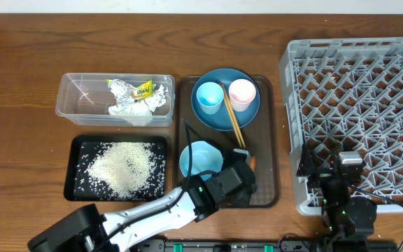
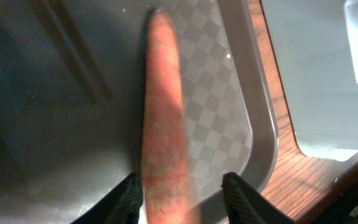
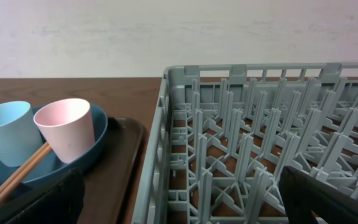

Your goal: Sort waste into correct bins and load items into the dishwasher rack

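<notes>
- Large square grey plastic lattice rack (image 1: 369, 84) fills the table's 3 o'clock side.
- Dark brown serving tray (image 1: 264, 140) lies at centre; a round dark-blue plate (image 1: 226, 119) sits at its 12 o'clock end.
- On the plate, a small light-blue cup (image 1: 209, 98) stands at 9 o'clock and a small pink cup (image 1: 242, 94) at 3 o'clock, with wooden chopsticks (image 1: 234, 120) running toward 5 o'clock.
- Light-blue bowl (image 1: 200, 159) sits at the tray's 7 o'clock.
- Clear rectangular plastic tub (image 1: 82, 101), at 10 o'clock, holds crumpled white napkins (image 1: 142, 110) and a silver foil wrapper with yellow label (image 1: 137, 89).
- Shallow black tray (image 1: 79, 150), at 8 o'clock, holds white rice grains (image 1: 121, 169).
- Left gripper (image 1: 247, 168) is over the brown tray's 5 o'clock corner.
- Right gripper (image 1: 336, 171) is over the rack's 6 o'clock edge.
</notes>
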You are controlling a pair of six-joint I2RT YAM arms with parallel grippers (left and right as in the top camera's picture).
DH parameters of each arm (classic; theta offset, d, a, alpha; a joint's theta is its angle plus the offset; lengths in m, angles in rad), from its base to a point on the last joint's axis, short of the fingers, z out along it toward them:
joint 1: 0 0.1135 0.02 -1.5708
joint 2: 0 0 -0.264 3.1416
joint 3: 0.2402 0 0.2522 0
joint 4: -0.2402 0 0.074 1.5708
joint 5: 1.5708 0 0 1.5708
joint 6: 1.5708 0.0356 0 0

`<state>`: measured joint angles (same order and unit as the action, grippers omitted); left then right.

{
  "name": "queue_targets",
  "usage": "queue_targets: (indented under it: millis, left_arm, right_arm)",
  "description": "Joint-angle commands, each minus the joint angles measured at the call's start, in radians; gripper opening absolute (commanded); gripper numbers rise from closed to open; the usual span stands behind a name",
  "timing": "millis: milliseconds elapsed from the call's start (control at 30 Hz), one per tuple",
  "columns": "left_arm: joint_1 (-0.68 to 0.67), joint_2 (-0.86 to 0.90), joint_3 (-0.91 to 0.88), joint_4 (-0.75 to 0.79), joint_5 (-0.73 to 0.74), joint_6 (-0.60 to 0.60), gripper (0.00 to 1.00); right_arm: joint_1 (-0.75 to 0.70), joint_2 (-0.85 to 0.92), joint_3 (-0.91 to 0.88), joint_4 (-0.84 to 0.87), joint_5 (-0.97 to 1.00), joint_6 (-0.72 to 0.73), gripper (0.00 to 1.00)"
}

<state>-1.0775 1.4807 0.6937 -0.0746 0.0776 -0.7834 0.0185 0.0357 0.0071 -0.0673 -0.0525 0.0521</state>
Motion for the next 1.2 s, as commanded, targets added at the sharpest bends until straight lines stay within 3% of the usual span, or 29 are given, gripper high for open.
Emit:
queue_targets:
  millis: [0,267,467,533,633,800,1167]
  left_arm:
    - [0.001,-0.033,0.026,0.002,-0.018,0.004,0.51]
    - [0.025,-0.196,0.026,-0.014,-0.021,0.005,0.54]
    - [0.151,-0.384,0.026,-0.201,-0.138,0.004,0.55]
    - [0.208,-0.438,0.026,-0.256,-0.173,0.005,0.59]
    - [0.301,-0.518,0.026,-0.305,-0.198,0.031,0.73]
    - [0.351,-0.563,0.026,-0.328,-0.198,0.031,0.86]
    - [0.351,-0.519,0.026,-0.337,-0.198,0.03,0.94]
  right_arm:
    - [-0.001,0.002,-0.002,-0.004,-0.001,-0.005,0.99]
    - [-0.001,0.002,-0.002,-0.004,-0.001,-0.005,0.99]
    - [-0.001,0.002,-0.002,-0.004,-0.001,-0.005,0.99]
    - [-0.001,0.002,-0.002,-0.004,-0.001,-0.005,0.99]
    - [-0.001,0.002,-0.002,-0.004,-0.001,-0.005,0.99]
    - [-0.001,0.002,-0.002,-0.004,-0.001,-0.005,0.99]
    - [-0.001,0.002,-0.002,-0.004,-0.001,-0.005,0.99]
